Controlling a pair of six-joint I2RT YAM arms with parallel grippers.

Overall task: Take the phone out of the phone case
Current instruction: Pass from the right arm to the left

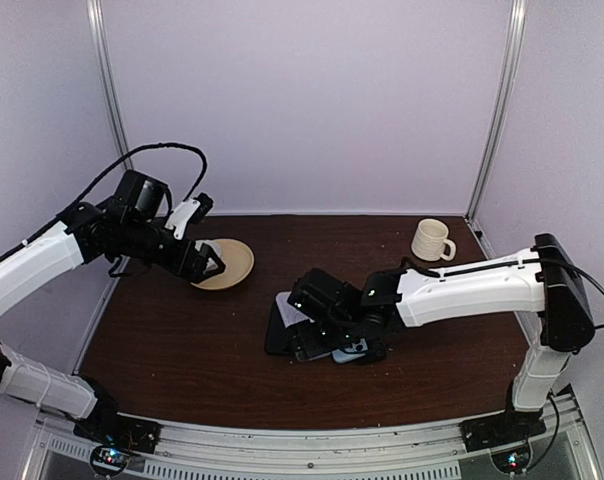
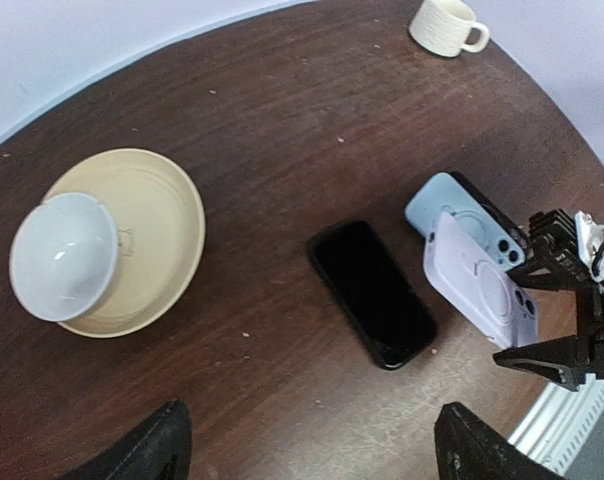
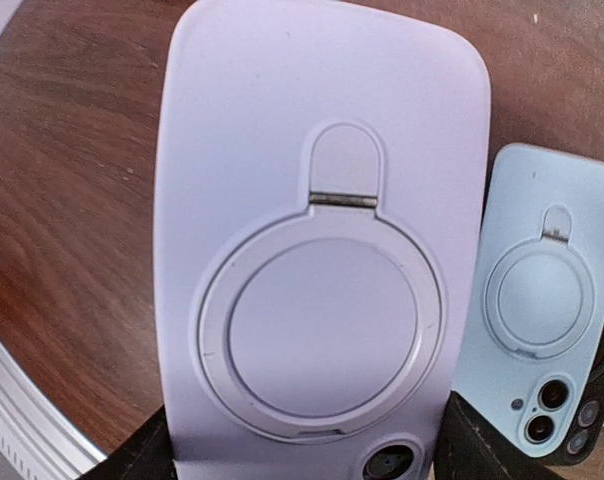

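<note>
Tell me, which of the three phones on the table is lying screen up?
The black phone, lying bare and apart from the others. The ones in the lilac case and the blue case show their backs, with rings and camera lenses.

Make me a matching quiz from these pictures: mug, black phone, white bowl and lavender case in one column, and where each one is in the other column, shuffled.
Things:
1. mug
2. black phone
3. white bowl
4. lavender case

Places:
A. on the cream plate
B. between the fingers of the right gripper
C. far right corner of the table
D. lying flat, screen up, in the middle

Pairs: 1-C, 2-D, 3-A, 4-B.
</note>
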